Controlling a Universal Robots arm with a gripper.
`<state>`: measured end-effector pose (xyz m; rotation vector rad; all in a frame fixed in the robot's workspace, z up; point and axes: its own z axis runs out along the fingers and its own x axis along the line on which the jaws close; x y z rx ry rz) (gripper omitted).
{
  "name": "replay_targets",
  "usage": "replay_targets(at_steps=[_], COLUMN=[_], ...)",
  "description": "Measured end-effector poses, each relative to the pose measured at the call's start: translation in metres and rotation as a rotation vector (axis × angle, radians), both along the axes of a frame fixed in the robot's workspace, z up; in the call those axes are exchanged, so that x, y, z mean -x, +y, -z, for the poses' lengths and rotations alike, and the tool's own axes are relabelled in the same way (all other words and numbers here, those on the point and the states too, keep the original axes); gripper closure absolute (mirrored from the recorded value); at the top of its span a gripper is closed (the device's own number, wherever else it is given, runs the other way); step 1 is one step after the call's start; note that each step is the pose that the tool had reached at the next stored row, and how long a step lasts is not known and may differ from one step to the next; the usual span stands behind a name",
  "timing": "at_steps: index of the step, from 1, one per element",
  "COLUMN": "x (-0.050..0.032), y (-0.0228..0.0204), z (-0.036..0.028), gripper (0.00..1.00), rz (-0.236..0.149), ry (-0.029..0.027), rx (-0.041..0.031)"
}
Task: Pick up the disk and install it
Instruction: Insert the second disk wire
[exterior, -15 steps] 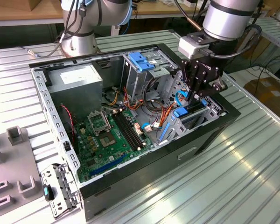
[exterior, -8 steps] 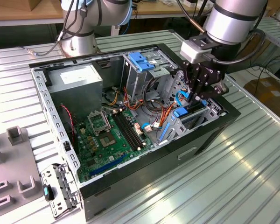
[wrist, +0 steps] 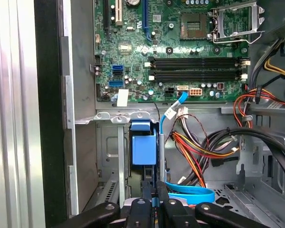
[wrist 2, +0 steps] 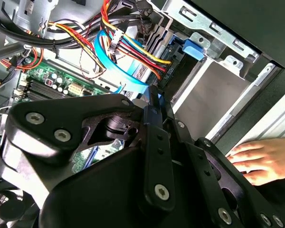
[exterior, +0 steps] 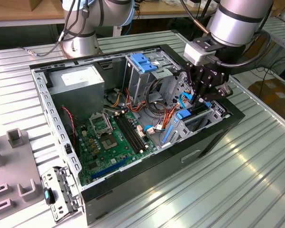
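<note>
Even, bright overhead light in the exterior view; the ribbed tabletop (exterior: pixel 237 171) shows soft glare streaks, and the computer case (exterior: pixel 147 175) throws a short shadow toward the camera. In the second wrist view the tool (wrist 2: pixel 154 102) is close, dark and soft-focused (background sharper). The motherboard (wrist: pixel 180 47) in the first wrist view is crisp and evenly lit.

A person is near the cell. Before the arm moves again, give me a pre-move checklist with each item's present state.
1. Grip: gripper closed on the blue carrier edge of the disk: ok.
2. Disk fully seated: cannot tell.
3. Cables clear: blue flat cable lies right beside the gripper: not ok.
4. People clear: a hand rests just outside the case: not ok.
5. Case open for access: ok.
</note>
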<state>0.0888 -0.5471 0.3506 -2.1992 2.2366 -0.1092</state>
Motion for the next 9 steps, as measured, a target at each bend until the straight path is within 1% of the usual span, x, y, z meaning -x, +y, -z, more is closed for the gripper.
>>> replay_targets(at_steps=[7,9], x=[0.0,0.0], y=[-0.0004,-0.0005], z=[0.0025,0.003], gripper=[0.84,0.84], rz=[0.0,0.0], ry=[-0.0006,-0.0021], rx=[-0.0013,-0.004])
